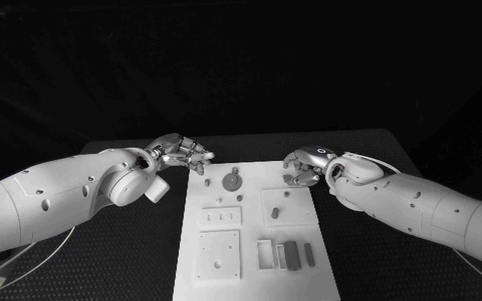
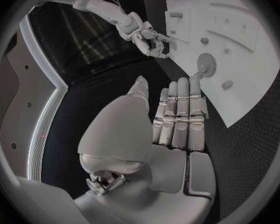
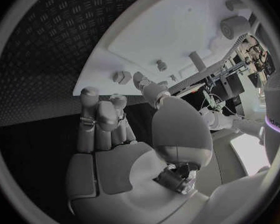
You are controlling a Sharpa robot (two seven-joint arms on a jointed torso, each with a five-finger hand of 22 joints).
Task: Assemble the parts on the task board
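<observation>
The white task board [image 1: 301, 287] lies lengthwise in the middle of the table. A round gear-like part [image 1: 232, 181] stands near its far end, with small pegs beside it. Two dark bars [image 1: 291, 253] lie at the near right. My left hand [image 1: 184, 152] hovers at the board's far left corner. Its fingers [image 2: 180, 109] are stretched out straight with nothing in them, close to the gear [image 2: 206, 63]. My right hand [image 1: 304, 166] is at the far right corner, fingers partly bent, thumb apart, holding nothing. A small hex part [image 3: 121, 77] and a peg [image 3: 159, 64] sit just beyond its fingertips.
Square recessed plates [image 1: 219, 253] sit in the board's near half, and one with a dark peg sits mid-right. A white frame piece [image 1: 265, 254] lies beside the dark bars. The black textured table [image 1: 120, 266] extends on both sides of the board.
</observation>
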